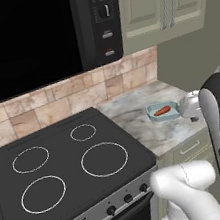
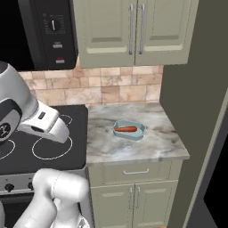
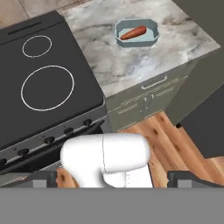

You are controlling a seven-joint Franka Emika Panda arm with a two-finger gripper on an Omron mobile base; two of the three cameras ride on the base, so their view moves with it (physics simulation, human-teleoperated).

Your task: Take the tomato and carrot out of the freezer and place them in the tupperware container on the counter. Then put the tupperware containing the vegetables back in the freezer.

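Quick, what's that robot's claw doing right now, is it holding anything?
Gripper: open and holding nothing; its two fingertips stand wide apart. The carrot lies in the tupperware container on the counter, well away from it.

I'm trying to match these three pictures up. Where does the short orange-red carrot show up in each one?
Left base view: the short tapered orange-red carrot lies right of centre, in the shallow pale blue-grey tupperware container.
Right base view: at the centre, in the same container on the grey-white veined marble counter.
Hand view: near the top, right of centre.
Shared landmark: the black stovetop beside the counter.
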